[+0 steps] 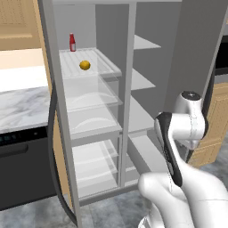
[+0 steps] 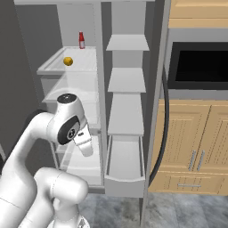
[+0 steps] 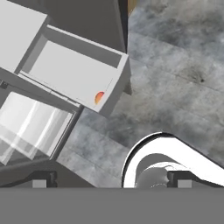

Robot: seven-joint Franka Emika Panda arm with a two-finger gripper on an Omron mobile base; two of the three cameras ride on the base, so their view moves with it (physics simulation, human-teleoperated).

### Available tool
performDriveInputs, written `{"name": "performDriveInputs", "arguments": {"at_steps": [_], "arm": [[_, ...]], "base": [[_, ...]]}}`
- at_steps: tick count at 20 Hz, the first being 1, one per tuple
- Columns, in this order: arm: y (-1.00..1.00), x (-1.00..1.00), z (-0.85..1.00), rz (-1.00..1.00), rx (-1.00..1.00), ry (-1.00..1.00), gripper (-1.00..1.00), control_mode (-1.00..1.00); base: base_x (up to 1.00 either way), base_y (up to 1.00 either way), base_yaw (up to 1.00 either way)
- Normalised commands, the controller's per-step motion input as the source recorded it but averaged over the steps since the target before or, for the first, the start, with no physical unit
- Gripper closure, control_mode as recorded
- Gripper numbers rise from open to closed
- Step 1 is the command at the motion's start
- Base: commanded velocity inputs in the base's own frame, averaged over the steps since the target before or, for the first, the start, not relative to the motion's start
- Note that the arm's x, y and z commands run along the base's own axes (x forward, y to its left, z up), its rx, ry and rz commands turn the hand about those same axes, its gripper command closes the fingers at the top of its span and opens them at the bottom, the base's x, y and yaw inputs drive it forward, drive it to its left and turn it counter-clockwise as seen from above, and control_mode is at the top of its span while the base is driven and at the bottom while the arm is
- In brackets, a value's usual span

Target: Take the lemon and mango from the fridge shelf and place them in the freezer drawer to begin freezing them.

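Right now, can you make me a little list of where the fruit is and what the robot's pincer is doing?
lemon: on the ribbed fridge shelf, top of the left compartment
mango: already inside the freezer drawer, in a front corner
freezer drawer: pulled out at the bottom of the right compartment
red bottle: upright at the back of the same shelf as the lemon
pincer: open, holding nothing, looking down at the drawer and floor
left to do: the lemon is not yet in the drawer

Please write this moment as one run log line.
mango: in freezer drawer, front corner | lemon: on fridge shelf | jaws: open, empty | next: likely lemon
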Motion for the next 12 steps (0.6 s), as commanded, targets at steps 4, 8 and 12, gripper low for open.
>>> {"name": "performDriveInputs", "arguments": {"at_steps": [4,8,12], "arm": [[0.05,-0.39,0.01,0.15,-0.02,-0.01,-1.00,-1.00],[0.06,-0.25,0.01,0.17,-0.02,0.00,-1.00,-1.00],[0.13,-0.16,0.01,0.17,-0.03,-0.01,-1.00,-1.00]], "base": [[0.00,0.00,0.00],[0.00,0.00,0.00],[0.00,0.00,0.00]]}}
